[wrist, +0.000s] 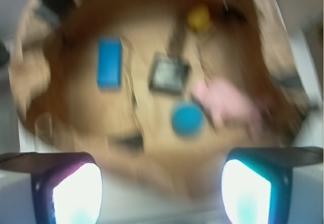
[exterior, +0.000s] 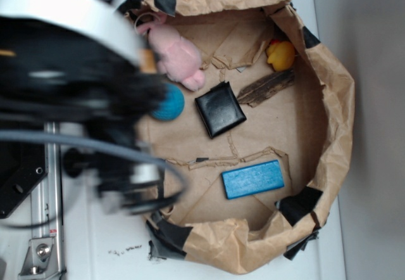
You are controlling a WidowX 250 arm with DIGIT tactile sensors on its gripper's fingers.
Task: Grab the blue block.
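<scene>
A white table (exterior: 373, 242) holds a big brown paper nest (wrist: 152, 148) with crumpled walls. The gripper (wrist: 162, 183) hangs over its near edge, jaws wide apart and holding nothing. Just ahead lies a teal ball (wrist: 188, 118), with a pink toy (wrist: 228, 102) to its right. Behind sits a black wallet (wrist: 169, 75). The blue block (wrist: 109, 62) lies flat, ahead and left. Farthest back is a yellow duck (wrist: 199, 17).

The blue block (exterior: 253, 179) lies alone on bare paper, open from above. The black wallet (exterior: 219, 109) sits near the middle, close to the teal ball. The teal ball (exterior: 168, 102) and pink toy (exterior: 177, 55) crowd another side.
</scene>
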